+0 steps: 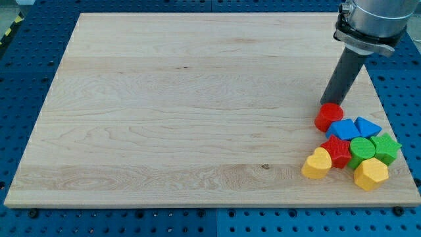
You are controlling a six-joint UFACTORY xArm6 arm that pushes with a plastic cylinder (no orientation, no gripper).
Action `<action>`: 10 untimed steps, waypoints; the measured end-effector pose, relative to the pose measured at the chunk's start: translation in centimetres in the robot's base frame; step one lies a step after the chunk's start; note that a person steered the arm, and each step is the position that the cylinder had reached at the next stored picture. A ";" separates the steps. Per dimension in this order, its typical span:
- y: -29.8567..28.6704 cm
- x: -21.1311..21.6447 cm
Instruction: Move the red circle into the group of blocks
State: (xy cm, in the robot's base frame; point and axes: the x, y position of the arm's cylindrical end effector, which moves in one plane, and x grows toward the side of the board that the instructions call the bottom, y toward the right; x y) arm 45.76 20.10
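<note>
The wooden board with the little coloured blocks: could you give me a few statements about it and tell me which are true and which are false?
1. My tip, the lower end of the dark rod, stands just above the red circle block in the view. True.
2. The blocks lie scattered all over the wooden board. False: they are bunched together at the view's bottom right.
3. The red circle block touches the blue block beside it. True.
4. The yellow heart-shaped block lies at the view's top left. False: it is on the cluster's left edge, near the view's bottom.
5. The green star-shaped block lies on the cluster's right side. True.
</note>
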 end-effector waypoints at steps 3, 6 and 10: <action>-10.0 -10.2; -10.0 -10.3; -10.2 -10.3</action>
